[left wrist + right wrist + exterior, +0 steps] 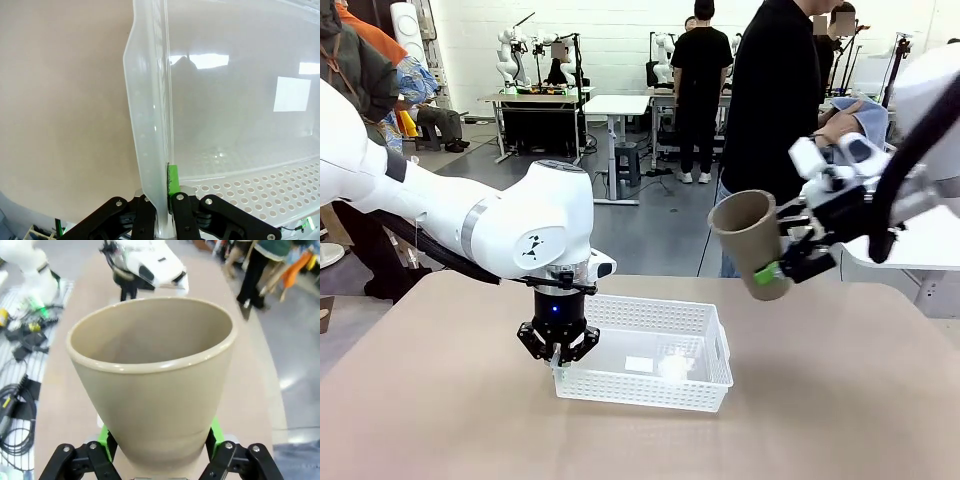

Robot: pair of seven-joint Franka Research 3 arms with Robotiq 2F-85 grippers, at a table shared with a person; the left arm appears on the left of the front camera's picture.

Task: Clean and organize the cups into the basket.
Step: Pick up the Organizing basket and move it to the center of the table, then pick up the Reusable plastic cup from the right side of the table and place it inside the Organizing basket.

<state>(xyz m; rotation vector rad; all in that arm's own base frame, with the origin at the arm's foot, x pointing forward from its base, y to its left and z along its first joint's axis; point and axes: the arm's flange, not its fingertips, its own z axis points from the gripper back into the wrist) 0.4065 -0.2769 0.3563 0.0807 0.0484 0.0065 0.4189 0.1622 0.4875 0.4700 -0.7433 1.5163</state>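
The white lattice basket (pixel 705 322) sits at mid-table with no cup inside. My left gripper (pixel 558 348) points straight down and is shut on the basket's left rim. In the left wrist view the gripper (pixel 167 192) pinches that thin wall (pixel 150 125) between its green pads. A tan-brown cup (pixel 748 240) hangs tilted in the air to the right of the basket, mouth up and to the left. My right gripper (pixel 782 265) is shut around its lower body. Seen from the right wrist, the cup (pixel 155 385) is clamped between that gripper's (pixel 160 440) fingers.
A person in black (pixel 775 100) stands at the table's far side, holding a pale blue cloth (pixel 865 112) just behind my right arm. Bare tan tabletop (pixel 840 400) lies around the basket. Cables (pixel 20 340) lie off the table's edge in the right wrist view.
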